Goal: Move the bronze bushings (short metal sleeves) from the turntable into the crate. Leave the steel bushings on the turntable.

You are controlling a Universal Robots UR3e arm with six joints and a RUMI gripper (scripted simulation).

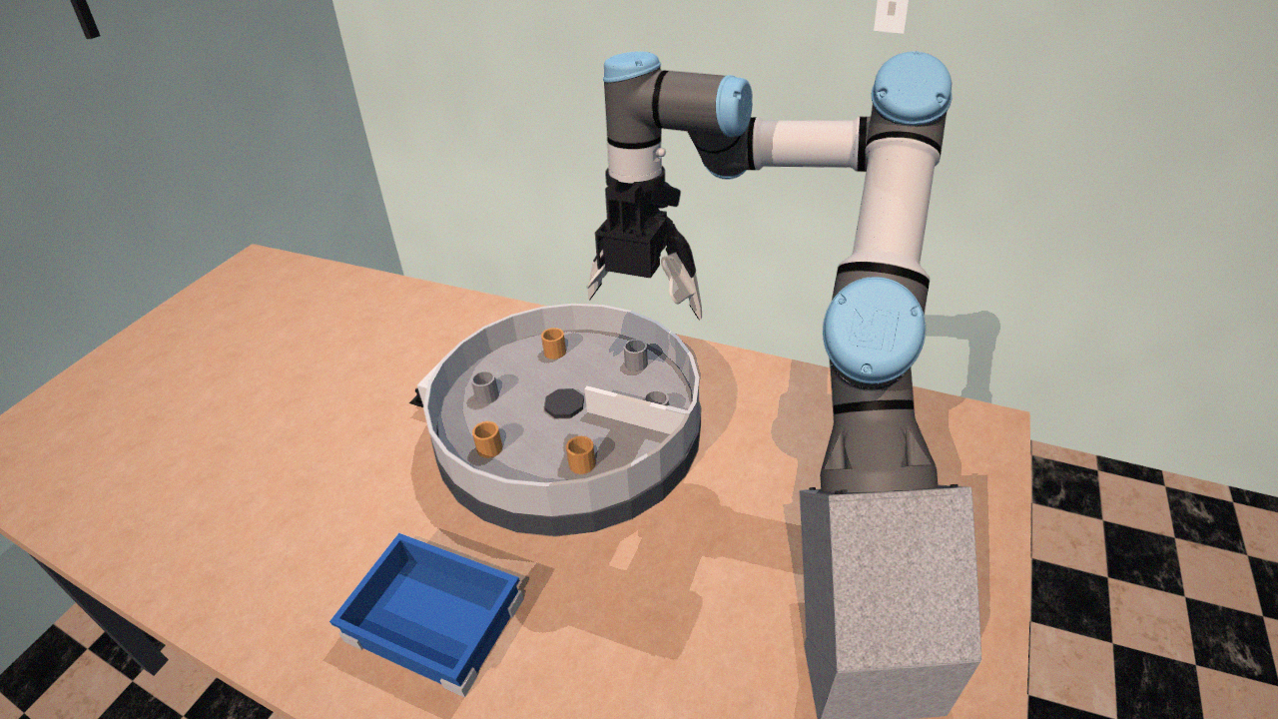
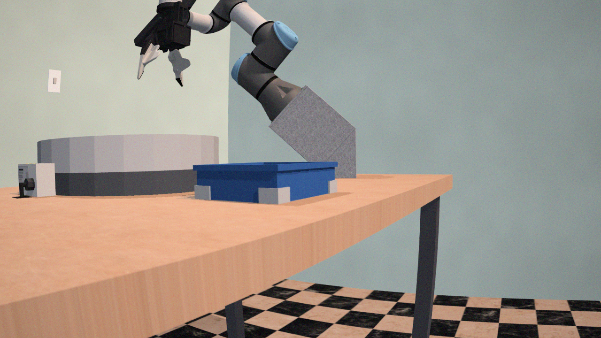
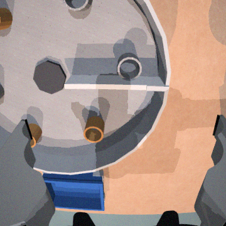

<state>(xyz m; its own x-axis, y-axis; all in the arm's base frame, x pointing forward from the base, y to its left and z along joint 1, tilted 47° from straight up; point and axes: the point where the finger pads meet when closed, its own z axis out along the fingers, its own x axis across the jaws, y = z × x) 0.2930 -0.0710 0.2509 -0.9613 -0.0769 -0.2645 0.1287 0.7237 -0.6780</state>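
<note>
My gripper is open and empty, well above the turntable. Three bronze bushings stand upright on it: one at the front, one at front left, partly behind a finger in the wrist view, and one at the back. Steel bushings stand at back right, at left and behind the divider. The blue crate is empty. The turntable wall hides all bushings in the exterior view.
A white divider runs from near the dark hub to the turntable's raised wall. A small white box stands beside the turntable. The arm's grey pedestal stands to the right in the top view.
</note>
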